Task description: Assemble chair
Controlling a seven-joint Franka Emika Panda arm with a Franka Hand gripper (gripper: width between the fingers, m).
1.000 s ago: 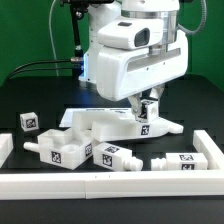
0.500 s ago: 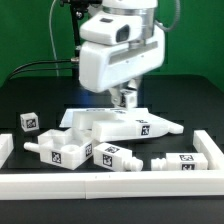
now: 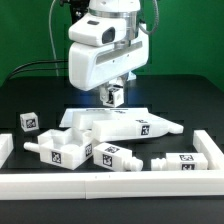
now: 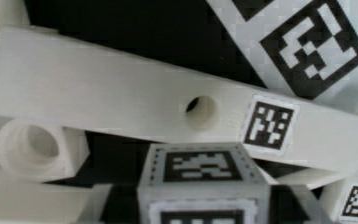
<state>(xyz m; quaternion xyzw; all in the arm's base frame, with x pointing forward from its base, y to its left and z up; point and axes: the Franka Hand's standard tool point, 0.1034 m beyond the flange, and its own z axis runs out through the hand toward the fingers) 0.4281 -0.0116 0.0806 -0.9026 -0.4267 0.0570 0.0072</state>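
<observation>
Nearest in the exterior view, a long white border rail (image 3: 110, 187) lines the table's (image 3: 30, 95) front edge. The chair is in loose white parts just behind it: a notched block (image 3: 58, 150), a short leg (image 3: 110, 157), and another tagged piece (image 3: 178, 162) toward the exterior view's right. A small tagged cube (image 3: 28, 122) sits apart on the exterior view's left. Behind them lies a long tagged slab (image 3: 125, 124). Above the slab the gripper (image 3: 113, 97) hangs clear of the table, its jaws partly closed around a small tagged block (image 4: 202, 175). The wrist view shows the slab's holed edge past that block, and the marker board (image 4: 309, 45) beyond.
</observation>
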